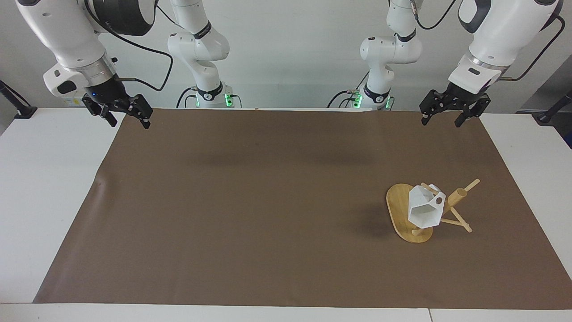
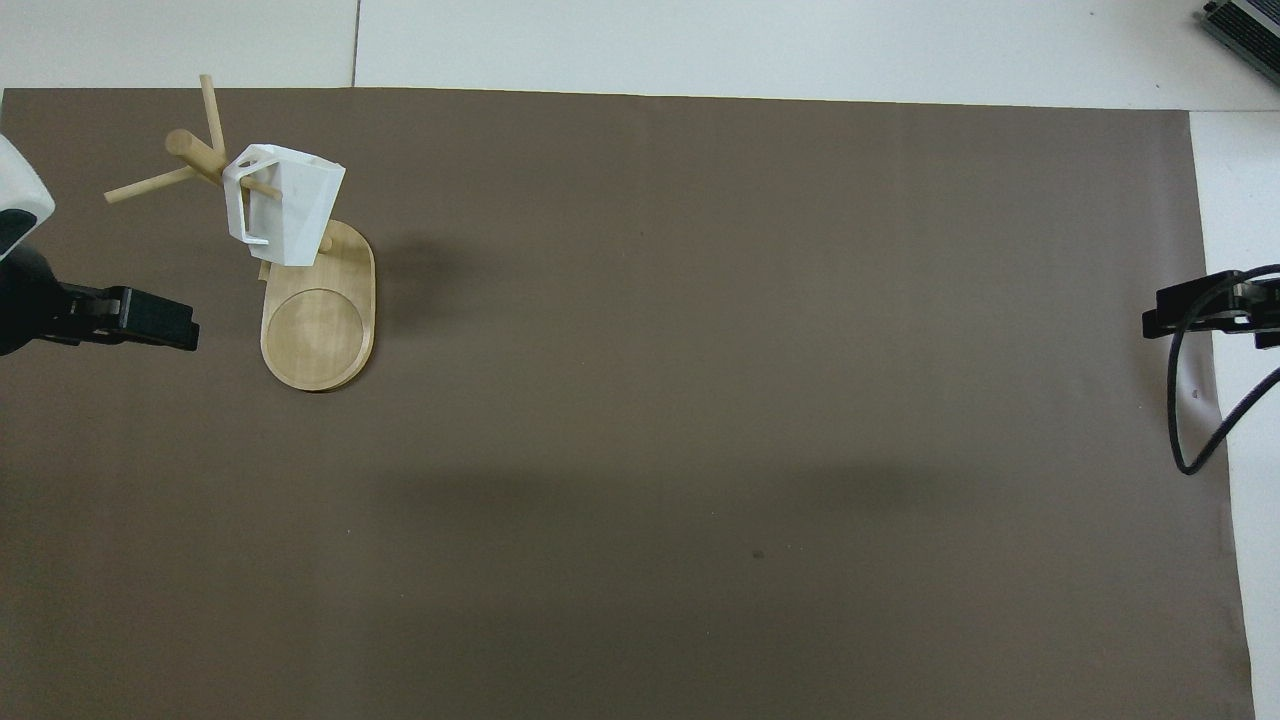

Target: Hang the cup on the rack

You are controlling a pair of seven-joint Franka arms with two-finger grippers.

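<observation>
Fingers spread, empty, on left gripper (image 1: 441, 116) and right gripper (image 1: 119, 116) | faceted white mug (image 1: 424, 210) hangs on bamboo mug tree (image 1: 402, 212) | task looks done

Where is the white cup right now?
The cup hangs by its handle on a peg of the rack, above its base, toward the left arm's end of the table.

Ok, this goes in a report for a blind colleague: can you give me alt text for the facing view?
A white faceted cup hangs by its handle on a peg of a bamboo rack standing on a brown mat, toward the left arm's end of the table. The left gripper and right gripper hang open and empty over the mat's side edges, about halfway along them.
</observation>
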